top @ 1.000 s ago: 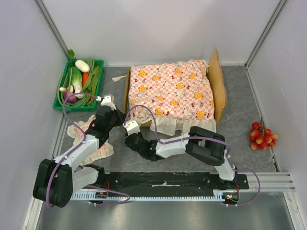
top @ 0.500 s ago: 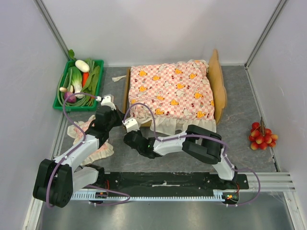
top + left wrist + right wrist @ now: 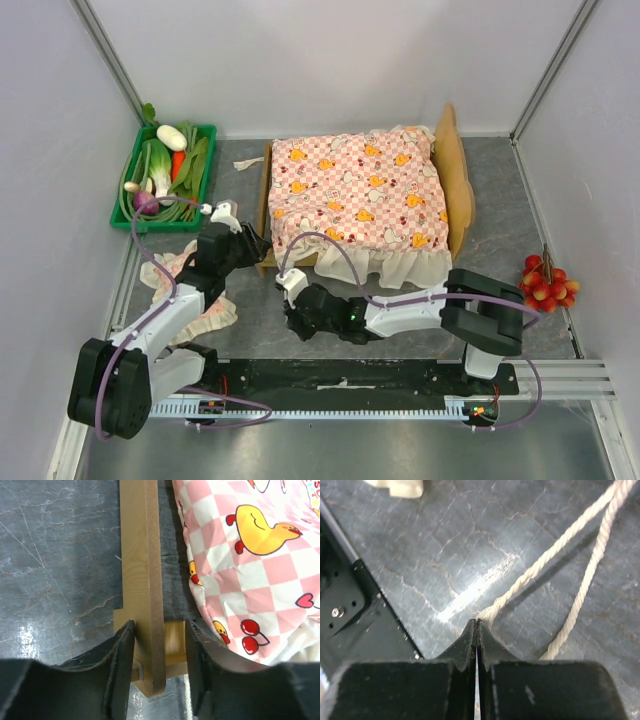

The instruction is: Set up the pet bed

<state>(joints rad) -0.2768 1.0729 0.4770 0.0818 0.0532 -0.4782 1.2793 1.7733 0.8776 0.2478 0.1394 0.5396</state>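
The pet bed (image 3: pixel 456 170), light wood with a curved headboard on the right, stands mid-table with the pink-checked mattress (image 3: pixel 355 190) laid on it. My left gripper (image 3: pixel 254 254) is partly open at the bed's near left corner; in the left wrist view its jaws (image 3: pixel 160 627) straddle the footboard (image 3: pixel 142 555) and corner post, next to the mattress (image 3: pixel 250 555). My right gripper (image 3: pixel 292 318) is shut, low over the floor in front of the bed. In the right wrist view its tips (image 3: pixel 477 622) meet the frayed end of a cream rope (image 3: pixel 545 560); I cannot tell if it is pinched.
A pink frilled pillow (image 3: pixel 195 305) lies under my left arm. A green tray (image 3: pixel 137 160) of vegetables stands at the back left. A bunch of red fruit (image 3: pixel 545 283) lies at the right. The black base rail (image 3: pixel 350 375) runs along the near edge.
My right gripper has drawn back from the bed's front edge toward the near rail, and its elbow has swung out to the right. My left gripper has stayed at the bed's corner.
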